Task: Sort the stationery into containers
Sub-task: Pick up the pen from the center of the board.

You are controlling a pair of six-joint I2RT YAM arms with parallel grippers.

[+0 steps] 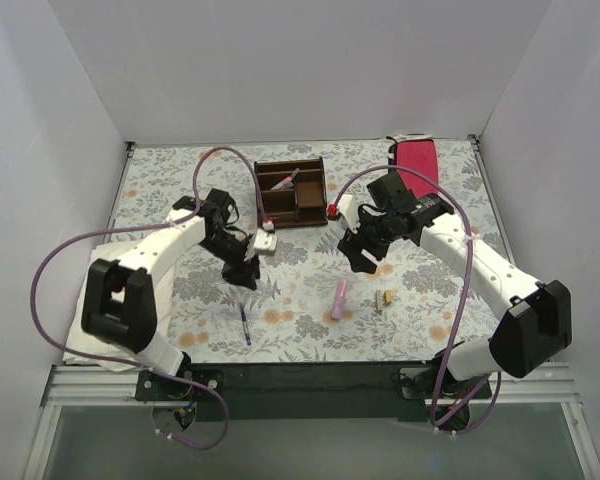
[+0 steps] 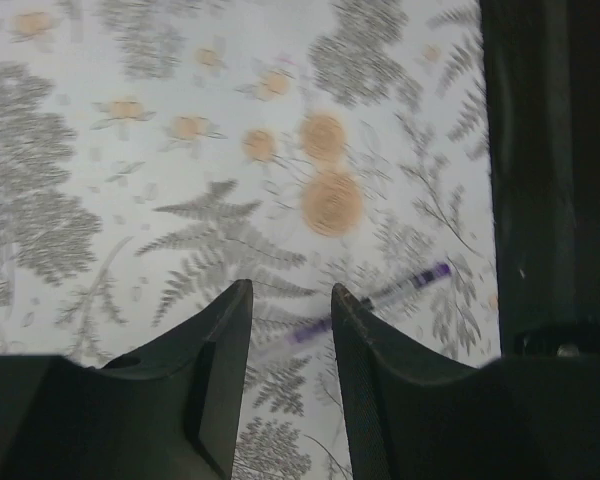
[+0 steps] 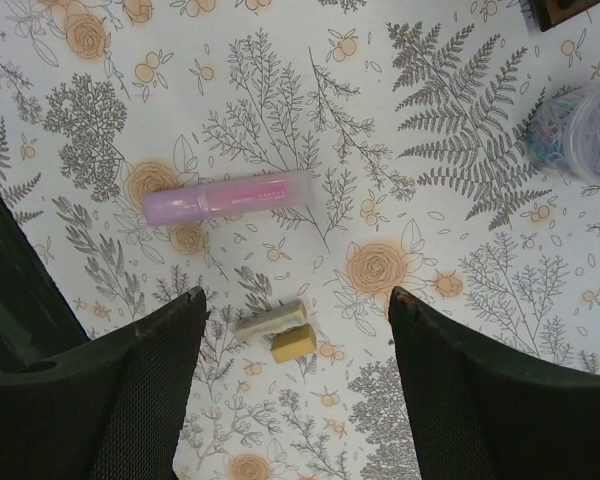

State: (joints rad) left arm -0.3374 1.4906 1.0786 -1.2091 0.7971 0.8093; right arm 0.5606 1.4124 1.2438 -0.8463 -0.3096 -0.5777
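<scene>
The dark brown wooden organiser (image 1: 292, 192) stands at the back middle, with some items in its compartments. A thin pen with purple bands (image 1: 245, 326) lies near the front edge; in the left wrist view the pen (image 2: 400, 287) is blurred, just beyond the fingertips. My left gripper (image 1: 243, 275) (image 2: 291, 298) is partly open and empty above the cloth. A fat pink marker (image 1: 339, 298) (image 3: 228, 195) and a yellowish-brown block (image 1: 386, 298) (image 3: 293, 342) beside a greyish block (image 3: 270, 320) lie below my right gripper (image 1: 365, 255) (image 3: 296, 294), which is open wide and empty.
A clear round cup of coloured bits (image 3: 590, 130) sits at the right edge of the right wrist view. A flat red cloth (image 1: 417, 160) lies at the back right. A small red item (image 1: 333, 210) by the organiser is a cable plug on my right arm. White cloth (image 1: 85, 300) lies under the left arm. The dark table edge (image 2: 550, 170) is close.
</scene>
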